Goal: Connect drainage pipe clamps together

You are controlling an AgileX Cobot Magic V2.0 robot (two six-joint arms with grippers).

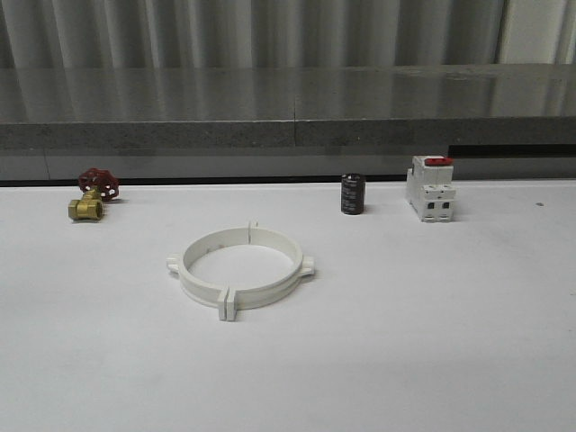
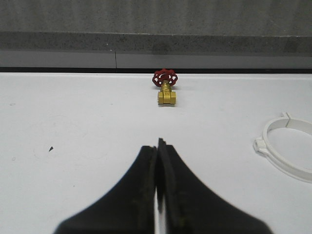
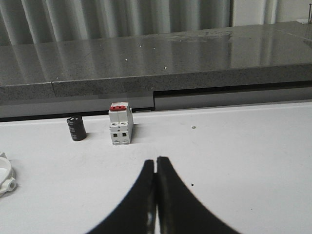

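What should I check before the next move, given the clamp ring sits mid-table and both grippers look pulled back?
1. Drainage pipe clamps form one closed ring: ok, halves meet at front and back tabs.
2. Joints fully latched: cannot tell, seams too small to judge.
3. Left gripper free of the ring: ok, shut on nothing, ring off to its side.
4. Right gripper free: ok, shut, holding nothing.
5. Brass valve, black capacitor and breaker apart from the ring: ok, all along the back edge.

White table (image 1: pixel 432 360) — grey stone ledge (image 1: pixel 288 99), ribbed wall (image 1: pixel 270 31) behind.
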